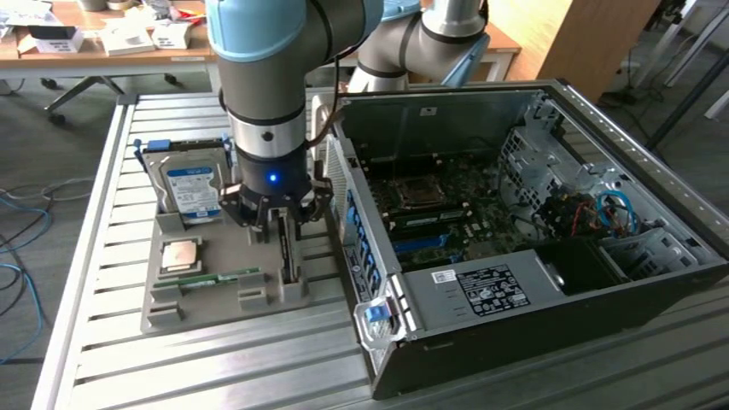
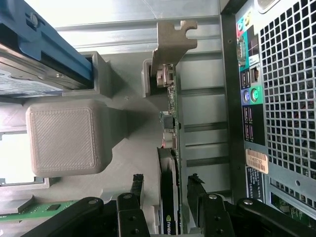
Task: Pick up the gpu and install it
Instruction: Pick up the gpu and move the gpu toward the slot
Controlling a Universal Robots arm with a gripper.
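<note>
In the exterior view we see a tabletop [image 1: 171,367] of grey metal slats in a workshop room. Beyond the tray [image 1: 217,312] stands a wooden desk [image 1: 114,58] with small boxes [image 1: 125,38], and cables [image 1: 26,213] lie on the floor [image 1: 68,154]. The grey tray lies on the slats, and an open computer case [image 1: 547,256] stands just beside it, on the exterior view's right. The arm [image 1: 268,77] reaches straight down over the tray, with its hand [image 1: 279,224] low at the tray's case-side edge. The gpu [image 1: 288,260] stands on its long edge in a slot of the tray, directly under the hand. In the tray we count 1 gpu, 1 hard drive [image 1: 191,192], 1 processor chip [image 1: 183,254] and 1 green memory stick [image 1: 222,278]. Around it there are 1 case and 1 arm with 1 hand.

In the wrist view the tray's grey floor [image 2: 133,103] carries the gpu [image 2: 170,123], upright on edge, its metal bracket [image 2: 170,42] at the end far from the hand [image 2: 167,190]. The hand is spread wide and grips nothing. Its 2 fingers [image 2: 137,185] stand on either side of the card, with a gap showing on each side. The hard drive [image 2: 39,64] and the memory stick [image 2: 39,210] sit elsewhere in the tray, apart from the card. The case's perforated rear panel [image 2: 286,98] rises just beside the tray.
</note>
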